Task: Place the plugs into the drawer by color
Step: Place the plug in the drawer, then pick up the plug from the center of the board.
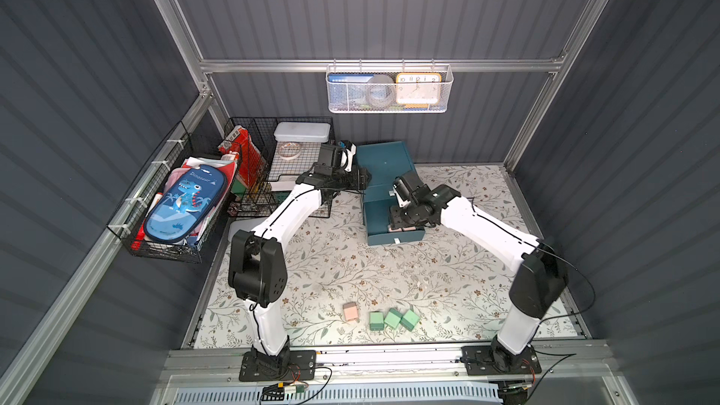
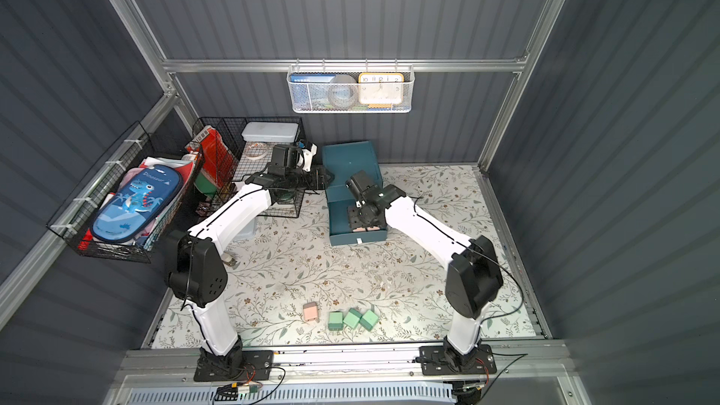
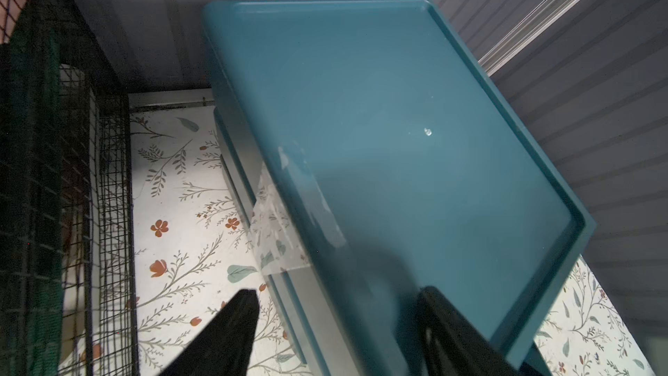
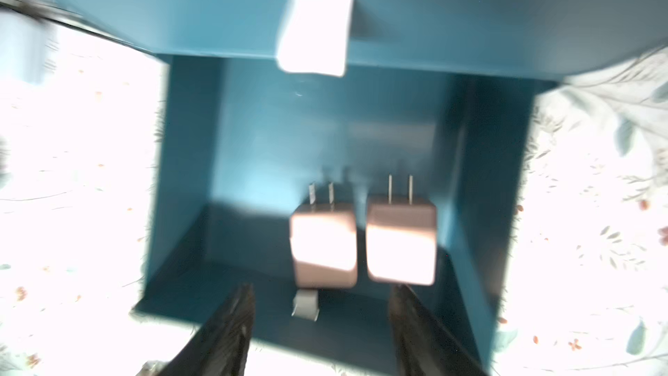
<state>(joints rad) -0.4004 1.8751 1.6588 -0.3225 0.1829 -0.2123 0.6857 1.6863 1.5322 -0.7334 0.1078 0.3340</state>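
The drawer (image 1: 383, 167) is a dark teal cabinet at the back centre, also seen in the left wrist view (image 3: 397, 121). Its bottom drawer (image 4: 188, 175) is pulled out, and two pink plugs (image 4: 323, 244) (image 4: 401, 244) lie side by side in it, prongs toward the cabinet. My right gripper (image 4: 323, 292) hangs open just above the drawer's front end with nothing between its fingers. My left gripper (image 3: 339, 291) is open at the cabinet's upper left edge, one finger over the top and one beside it. One pink plug (image 1: 351, 311) and three green plugs (image 1: 392, 318) lie near the table's front edge.
Black wire baskets (image 1: 272, 173) stand just left of the cabinet, close to my left arm. A hanging basket holding a blue dinosaur case (image 1: 183, 204) is on the left wall. A white mesh basket (image 1: 389, 89) hangs on the back wall. A floral mat (image 1: 350, 266) covers the table.
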